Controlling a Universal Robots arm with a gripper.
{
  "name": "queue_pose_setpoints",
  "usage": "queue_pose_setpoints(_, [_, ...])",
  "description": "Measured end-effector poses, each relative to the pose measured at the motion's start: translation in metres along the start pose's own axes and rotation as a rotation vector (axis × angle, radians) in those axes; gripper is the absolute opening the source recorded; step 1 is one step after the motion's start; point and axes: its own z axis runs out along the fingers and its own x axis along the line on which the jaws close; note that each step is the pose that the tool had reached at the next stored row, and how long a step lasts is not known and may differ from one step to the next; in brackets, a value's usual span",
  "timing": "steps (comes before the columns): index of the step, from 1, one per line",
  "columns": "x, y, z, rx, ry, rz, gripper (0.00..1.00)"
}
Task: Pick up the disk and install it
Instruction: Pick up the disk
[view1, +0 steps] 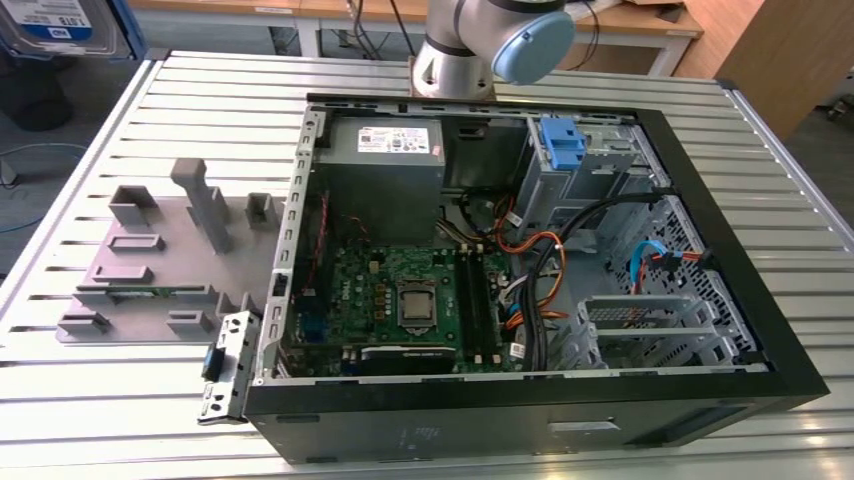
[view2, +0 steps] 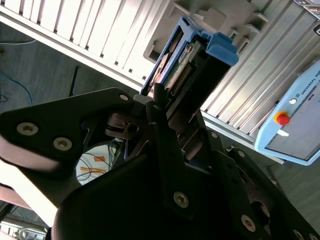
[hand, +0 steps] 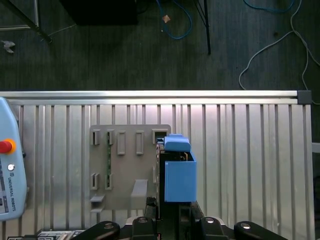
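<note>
While your gripper (view2: 175, 107) clamps tight on disk (hand: 179, 177), pick looks done: disk sits in grip over edge of grey plate (hand: 127, 175) in first wrist view, contact with plate unclear. Step in hand, judged: carry to case (view1: 534, 410), centre of exterior view. Install calls for squaring disk to drive cage (view1: 601, 165), lower right inside case, clear of cables (view1: 534, 290). Slatted metal table (view1: 787, 180); dark floor (hand: 100, 50), loose cords (hand: 175, 22); wooden benches (view1: 641, 25) along exterior view's top.

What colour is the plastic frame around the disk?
Blue. The frame of the disk shows best in the first wrist view.
</note>
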Motion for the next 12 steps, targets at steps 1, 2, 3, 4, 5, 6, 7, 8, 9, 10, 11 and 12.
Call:
queue_pose_setpoints(1, [0.0,0.0,-0.001,-0.0001,0.0,0.0,0.35])
queue_pose_setpoints(2, [-0.0001,0.0,-0.002,0.0,0.0,0.0,0.35])
queue_pose_setpoints(3, [-0.0001,0.0001,-0.0029,-0.0001,0.0001,0.0,0.35])
queue_pose_setpoints(4, [-0.0002,0.0001,-0.0039,-0.0001,0.0,0.0,0.35])
queue_pose_setpoints(5, [-0.0002,0.0001,-0.0046,-0.0002,0.0001,0.0,0.35])
queue_pose_setpoints(6, [-0.0002,0.0001,-0.0049,-0.0001,0.0,0.0,0.35])
queue_pose_setpoints(7, [-0.0002,0.0001,-0.0052,-0.0002,0.0001,0.0,0.35])
queue_pose_setpoints(8, [-0.0002,0.0001,-0.0054,-0.0001,0.0001,0.0,0.35])
queue_pose_setpoints(9, [-0.0002,0.0001,-0.0056,0.0,0.0,0.0,0.35])
queue_pose_setpoints(10, [-0.0002,0.0001,-0.0057,-0.0001,0.0001,0.0,0.35])
queue_pose_setpoints(11, [-0.0002,0.0001,-0.0057,-0.0001,0.0001,0.0,0.35])
queue_pose_setpoints(12, [-0.0003,0.0001,-0.0059,-0.0001,0.0001,0.0,0.35])
